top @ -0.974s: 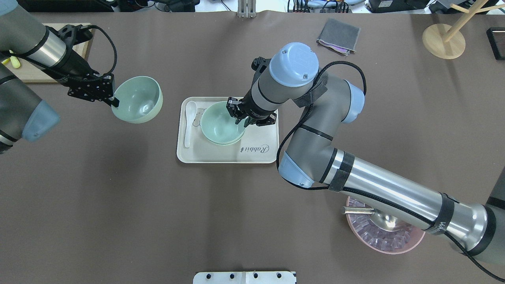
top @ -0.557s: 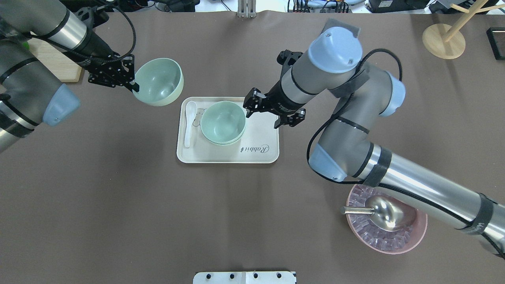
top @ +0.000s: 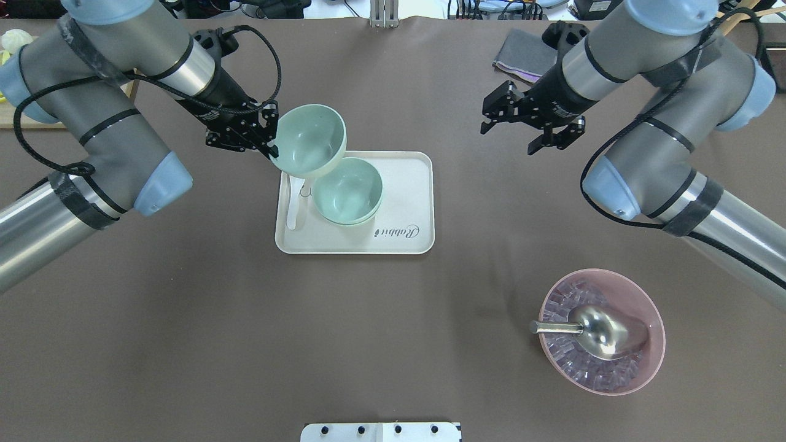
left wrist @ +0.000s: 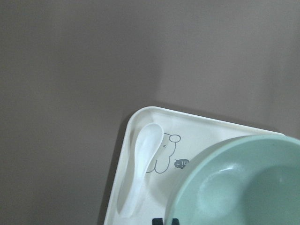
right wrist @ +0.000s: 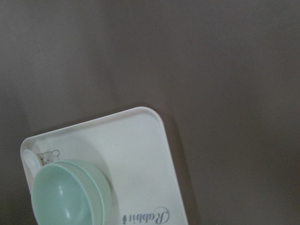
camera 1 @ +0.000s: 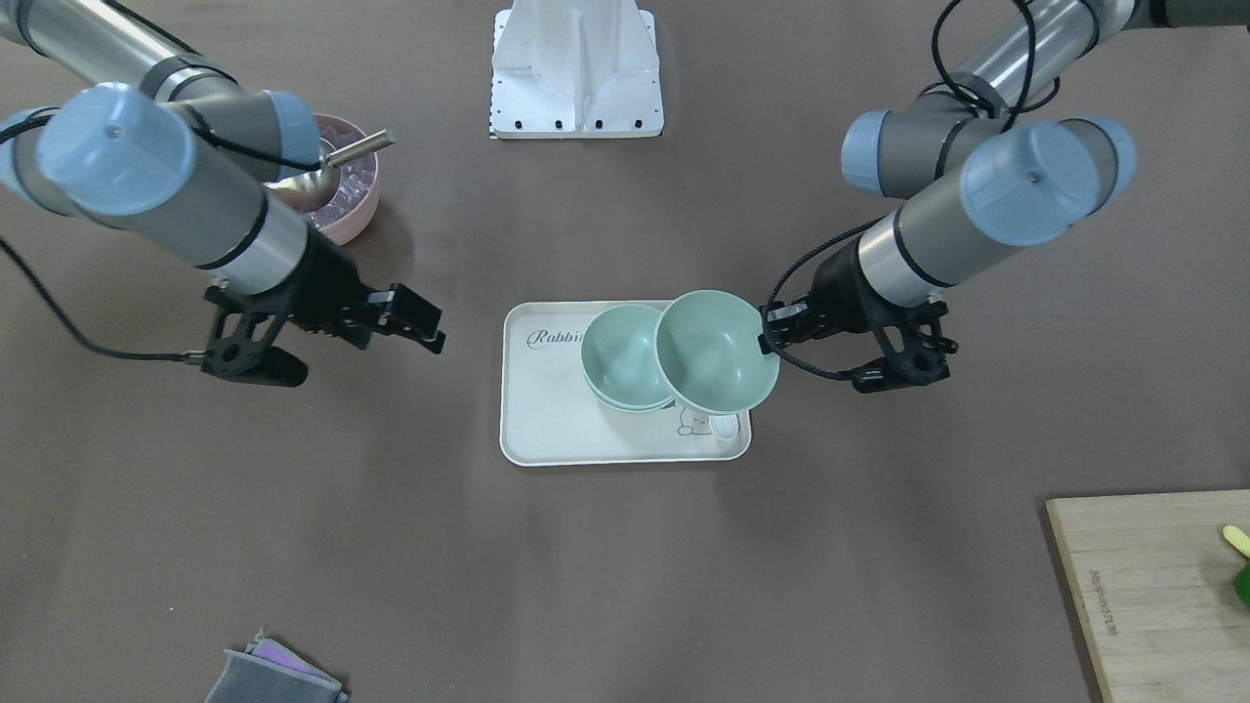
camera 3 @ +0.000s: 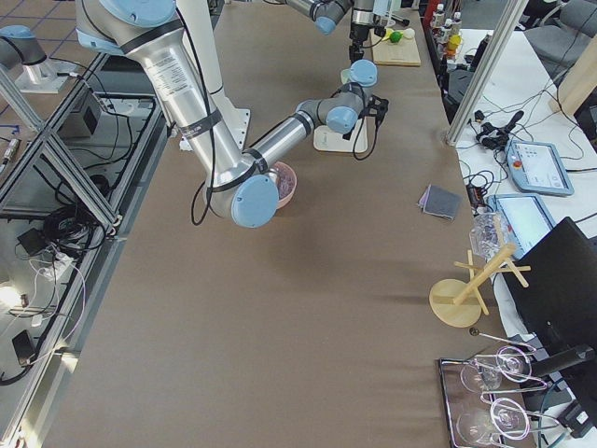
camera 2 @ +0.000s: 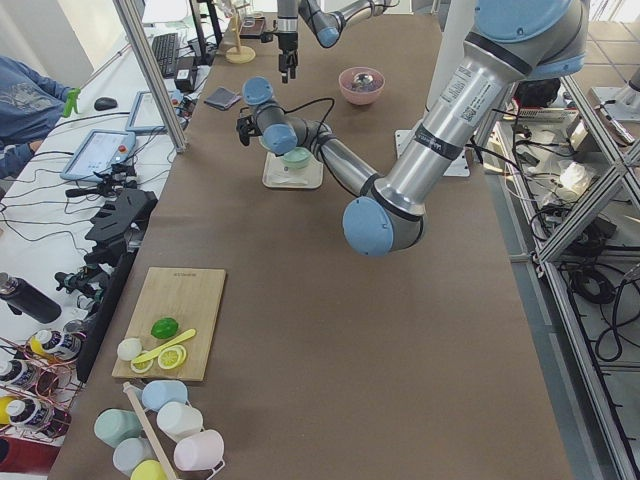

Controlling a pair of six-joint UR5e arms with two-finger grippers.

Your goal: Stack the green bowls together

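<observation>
My left gripper [top: 271, 151] is shut on the rim of one pale green bowl [top: 309, 140] and holds it tilted in the air above the tray's far left corner. In the front view this held bowl [camera 1: 716, 351] overlaps the stack. Two more green bowls [top: 347, 190] sit nested on the cream tray [top: 406, 184]. The left wrist view shows the held bowl [left wrist: 243, 185] over the tray. My right gripper [top: 507, 140] is open and empty, raised to the right of the tray. The right wrist view shows the nested bowls [right wrist: 65, 193].
A white spoon [top: 293, 202] lies along the tray's left side. A pink bowl [top: 652, 362] with a metal scoop [top: 605, 331] stands front right. A grey cloth [top: 522, 55] and a wooden stand [top: 688, 64] are at the back. A cutting board [camera 1: 1152, 586] lies far left.
My left gripper has carried its bowl right, over the tray's corner beside the stack. My right gripper has let go of the nested bowl and pulled back up and to the right.
</observation>
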